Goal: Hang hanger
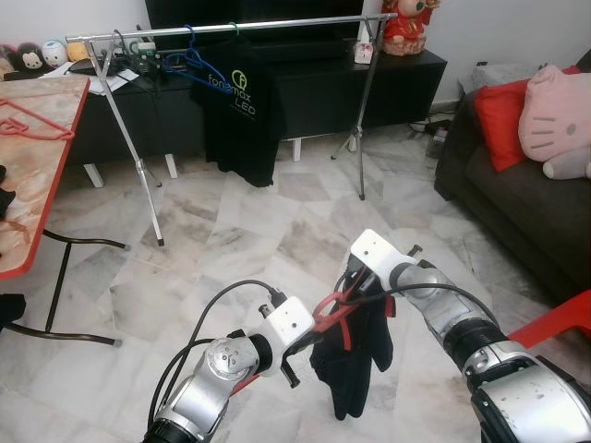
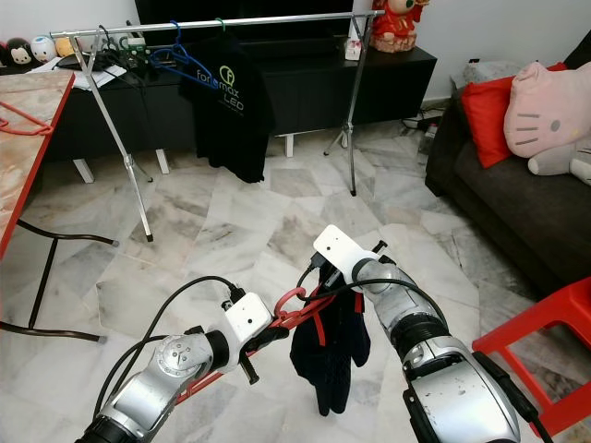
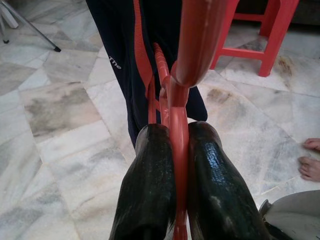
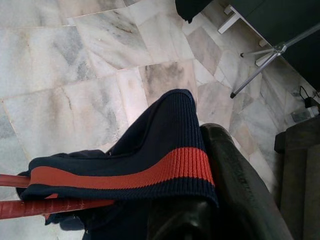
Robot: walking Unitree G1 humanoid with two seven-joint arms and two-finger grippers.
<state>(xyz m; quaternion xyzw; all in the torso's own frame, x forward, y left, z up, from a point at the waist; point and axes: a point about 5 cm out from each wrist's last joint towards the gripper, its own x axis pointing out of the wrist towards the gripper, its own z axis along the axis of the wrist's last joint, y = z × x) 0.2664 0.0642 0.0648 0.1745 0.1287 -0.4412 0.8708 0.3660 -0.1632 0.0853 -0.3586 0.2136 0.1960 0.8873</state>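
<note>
I have the left tool [image 3: 175, 170] pinching the red hanger [image 2: 297, 309], the right tool [image 4: 200, 200] clamping its navy garment [image 2: 331, 355], steadying both before the rail [image 1: 231, 29].

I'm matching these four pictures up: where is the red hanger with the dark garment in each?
Left eye view: red hanger, low centre, between the left pincer and right pincer.
Right eye view: low centre.
Left wrist view: centre, clamped between black fingers.
Right wrist view: lower corner.
Shared landmark: dark garment.
</note>
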